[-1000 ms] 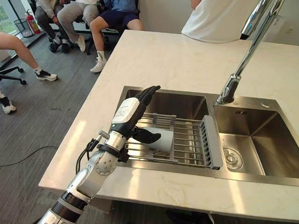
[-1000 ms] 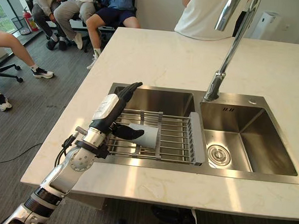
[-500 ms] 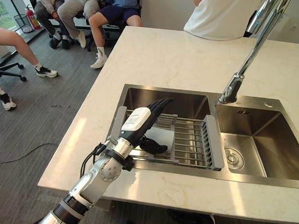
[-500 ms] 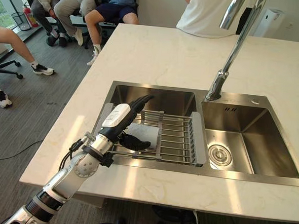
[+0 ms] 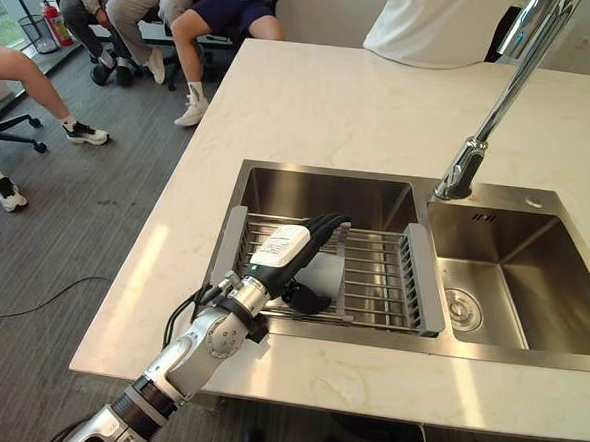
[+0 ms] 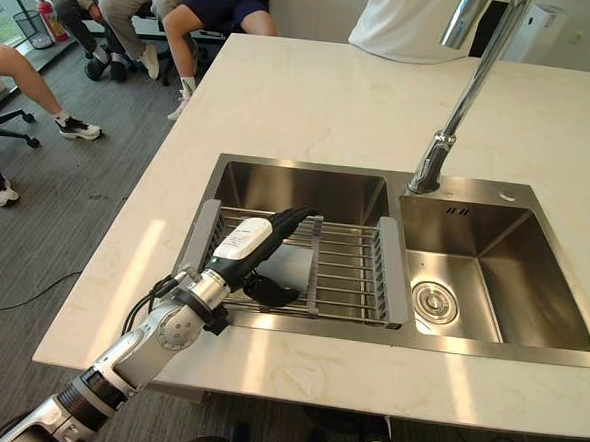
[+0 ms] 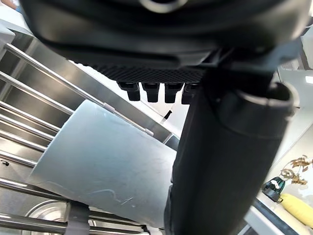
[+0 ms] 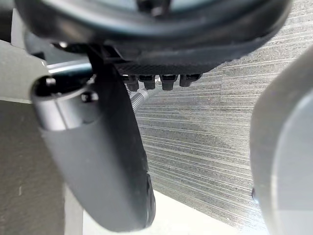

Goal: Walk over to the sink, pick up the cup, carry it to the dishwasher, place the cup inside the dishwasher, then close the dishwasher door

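The cup (image 7: 107,166) lies on its side on the wire rack (image 5: 376,281) across the left basin of the sink (image 5: 316,197). The left hand (image 5: 285,246) reaches over it with fingers straight and thumb alongside, not grasping. The right hand (image 8: 98,161) hangs released above the carpet (image 8: 195,132).

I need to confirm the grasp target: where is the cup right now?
In the eye views the cup lies on its side on the drying rack over the sink's left basin, with the left hand reaching over it.

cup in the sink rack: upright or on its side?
On its side: the cup lies across the drying rack bars, its round wall resting on them.
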Robot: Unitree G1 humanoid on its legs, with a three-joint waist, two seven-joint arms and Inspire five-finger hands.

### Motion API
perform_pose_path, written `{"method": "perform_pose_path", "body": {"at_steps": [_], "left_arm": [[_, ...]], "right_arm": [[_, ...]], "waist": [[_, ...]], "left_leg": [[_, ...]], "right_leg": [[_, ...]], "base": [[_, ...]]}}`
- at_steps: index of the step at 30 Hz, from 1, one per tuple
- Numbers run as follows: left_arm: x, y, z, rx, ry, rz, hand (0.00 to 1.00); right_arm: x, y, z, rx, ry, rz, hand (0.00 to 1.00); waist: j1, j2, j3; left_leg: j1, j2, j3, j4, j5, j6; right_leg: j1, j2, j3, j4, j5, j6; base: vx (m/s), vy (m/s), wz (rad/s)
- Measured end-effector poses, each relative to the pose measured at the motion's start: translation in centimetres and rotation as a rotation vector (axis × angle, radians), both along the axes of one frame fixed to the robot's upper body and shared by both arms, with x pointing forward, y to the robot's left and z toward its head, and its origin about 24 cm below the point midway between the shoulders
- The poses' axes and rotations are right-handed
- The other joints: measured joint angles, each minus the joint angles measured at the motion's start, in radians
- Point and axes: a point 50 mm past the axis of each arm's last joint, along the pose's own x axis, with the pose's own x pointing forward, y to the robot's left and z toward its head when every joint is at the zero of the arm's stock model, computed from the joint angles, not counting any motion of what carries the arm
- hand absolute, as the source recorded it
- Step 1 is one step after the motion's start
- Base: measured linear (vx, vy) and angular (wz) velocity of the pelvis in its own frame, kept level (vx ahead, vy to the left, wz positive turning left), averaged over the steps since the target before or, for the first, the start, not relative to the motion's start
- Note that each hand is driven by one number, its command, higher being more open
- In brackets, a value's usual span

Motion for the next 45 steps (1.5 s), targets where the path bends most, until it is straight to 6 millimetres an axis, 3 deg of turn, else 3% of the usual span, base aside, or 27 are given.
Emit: {"method": "perform_pose_path", "body": {"at_steps": [5,26,27,32,45], "left_arm": [[0.6,0.5,-0.6,0.035,0.022,0.018,1.0],[2.0,2.4,0.6,0.14,-0.052,0.051,1.0],[2.0,2.5,0.6,0.143,-0.051,0.051,0.0],[2.1,2.7,0.6,0.16,-0.064,0.055,0.0],[2.2,6.1,0.3,0.194,-0.028,0.172,0.0]], "right_arm": [[0.5,-0.1,-0.2,-0.004,0.006,0.004,1.0],[1.0,-0.4,-0.1,0.013,-0.007,-0.029,1.0],[1.0,-0.4,-0.1,0.014,-0.007,-0.028,1.0],[1.0,-0.4,-0.1,0.016,-0.006,-0.026,1.0],[1.1,-0.3,-0.3,0.024,0.002,-0.014,1.0]], "waist": [[-0.004,0.01,0.008],[-0.014,0.022,0.039],[-0.014,0.022,0.039],[-0.013,0.022,0.039],[-0.011,0.022,0.04]], "left_leg": [[0.0,-0.001,-0.001,-0.011,0.002,0.0],[0.001,-0.003,0.002,-0.029,0.008,0.001],[0.001,-0.002,0.002,-0.029,0.008,0.001],[0.001,-0.002,0.002,-0.028,0.008,0.001],[0.009,-0.002,0.002,-0.029,0.008,0.001]], "right_leg": [[0.008,0.002,-0.002,-0.031,0.013,0.002],[0.027,0.003,-0.001,-0.085,0.044,0.006],[0.027,0.003,-0.001,-0.085,0.044,0.006],[0.028,0.003,-0.001,-0.085,0.044,0.007],[0.036,0.003,0.0,-0.086,0.044,0.007]], "base": [[0.01,0.0,0.01],[0.0,0.001,0.0],[0.0,0.0,0.0],[0.0,0.0,0.0],[0.0,0.0,0.0]]}}
